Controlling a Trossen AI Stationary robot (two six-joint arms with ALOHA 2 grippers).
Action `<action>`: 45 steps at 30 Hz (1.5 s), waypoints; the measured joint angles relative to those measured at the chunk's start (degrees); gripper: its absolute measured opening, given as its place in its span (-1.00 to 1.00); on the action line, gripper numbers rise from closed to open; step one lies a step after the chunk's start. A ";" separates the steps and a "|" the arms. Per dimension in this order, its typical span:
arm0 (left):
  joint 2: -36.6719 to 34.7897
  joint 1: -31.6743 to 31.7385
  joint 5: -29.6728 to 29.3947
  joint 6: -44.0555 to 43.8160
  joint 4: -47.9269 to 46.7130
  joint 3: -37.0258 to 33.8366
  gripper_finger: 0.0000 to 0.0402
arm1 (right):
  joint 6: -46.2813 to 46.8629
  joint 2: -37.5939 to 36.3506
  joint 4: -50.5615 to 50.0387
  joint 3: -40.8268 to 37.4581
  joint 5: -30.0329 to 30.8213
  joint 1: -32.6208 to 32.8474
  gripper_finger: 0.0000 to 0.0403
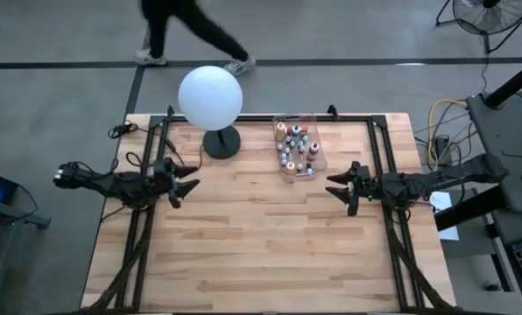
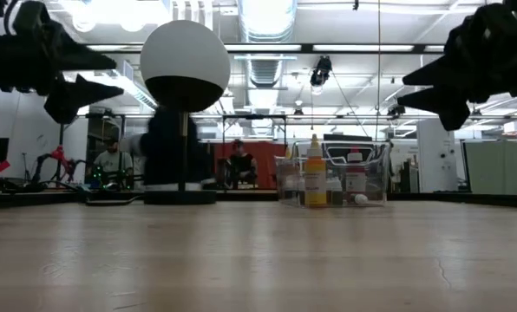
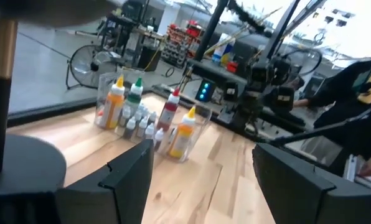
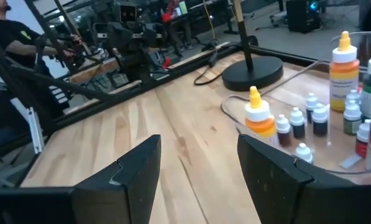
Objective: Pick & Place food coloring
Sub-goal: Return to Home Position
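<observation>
Food coloring bottles (image 1: 298, 149) stand together inside the clear plastic bin (image 1: 318, 131), which sits toward the far edge of the wooden table (image 1: 261, 254), a little to the right of its middle. Just beside the bin, on its left, stands the white globe lamp (image 1: 210, 96) on a dark round base. The low view shows a taller yellow bottle (image 2: 315, 173) upright against the bin's near wall. The left wrist view also picks out an orange bottle (image 3: 114, 102), a green-capped one (image 3: 134, 93) and a red one (image 3: 169, 112) among the small dark-and-white droppers.

The left gripper (image 1: 186, 182) hovers above the table's left side, near the lamp base, with its fingers (image 3: 120, 180) spread apart and nothing between them. The right gripper (image 1: 340, 188) hangs over the right side, near the bin's front corner and apart from it, and its fingers (image 4: 132, 174) are likewise spread and empty (the low view shows both raised well clear of the wood). The two grippers point toward each other across the bare middle of the table.

Beyond the far edge, a person (image 1: 186, 31) in dark clothing is mid-stride across the floor.
</observation>
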 joint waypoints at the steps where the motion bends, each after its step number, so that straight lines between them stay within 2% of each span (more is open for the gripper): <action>1: -0.18 0.00 -0.01 -0.07 -0.16 -0.54 0.22 | -0.31 -0.32 0.01 -0.26 0.10 0.00 0.01; 13: -0.95 0.02 -5.04 0.33 0.52 -1.72 0.22 | -2.37 -6.43 -0.40 -3.73 0.29 -0.02 0.01; 21: -0.95 0.02 -5.12 -0.17 0.85 -1.96 0.22 | -1.87 -10.00 -5.19 -3.76 4.75 -0.02 0.01; 27: -1.42 0.02 -6.41 -1.52 0.76 -2.04 0.22 | 1.61 -13.91 -10.21 -3.76 10.50 -0.04 0.01; 31: -2.52 0.02 -7.56 -1.87 0.75 -2.08 0.22 | 1.07 -15.63 -10.19 -3.76 10.89 -0.04 0.01; 45: -2.72 0.02 -7.68 -2.88 0.68 -2.11 0.22 | 0.85 -12.72 -10.23 -3.76 11.75 -0.04 0.01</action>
